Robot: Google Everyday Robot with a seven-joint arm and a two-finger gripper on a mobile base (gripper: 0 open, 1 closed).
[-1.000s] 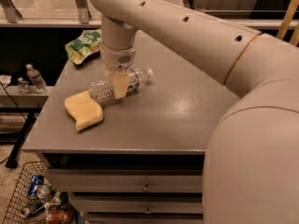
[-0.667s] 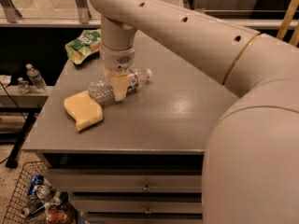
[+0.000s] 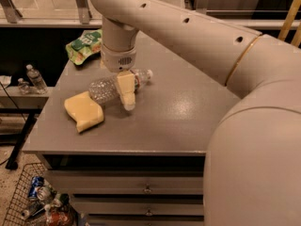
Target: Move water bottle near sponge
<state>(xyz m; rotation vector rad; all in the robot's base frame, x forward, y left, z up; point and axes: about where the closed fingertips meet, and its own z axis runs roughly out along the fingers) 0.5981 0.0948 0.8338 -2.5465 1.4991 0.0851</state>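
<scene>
The water bottle (image 3: 101, 89) lies on its side on the grey table (image 3: 183, 117), its white cap pointing right and its base close to the sponge (image 3: 83, 111). The sponge is a pale yellow block lying flat just left of and in front of the bottle, with a small gap between them. My gripper (image 3: 126, 92) reaches straight down over the bottle's middle and is open around it. One pale finger (image 3: 127, 91) shows in front of the bottle; the other is hidden behind it.
A green snack bag (image 3: 84, 44) lies at the table's back left corner. Small clear bottles (image 3: 35, 78) stand on a low shelf left of the table. A wire basket (image 3: 28, 199) of cans sits on the floor at front left. My arm fills the right side.
</scene>
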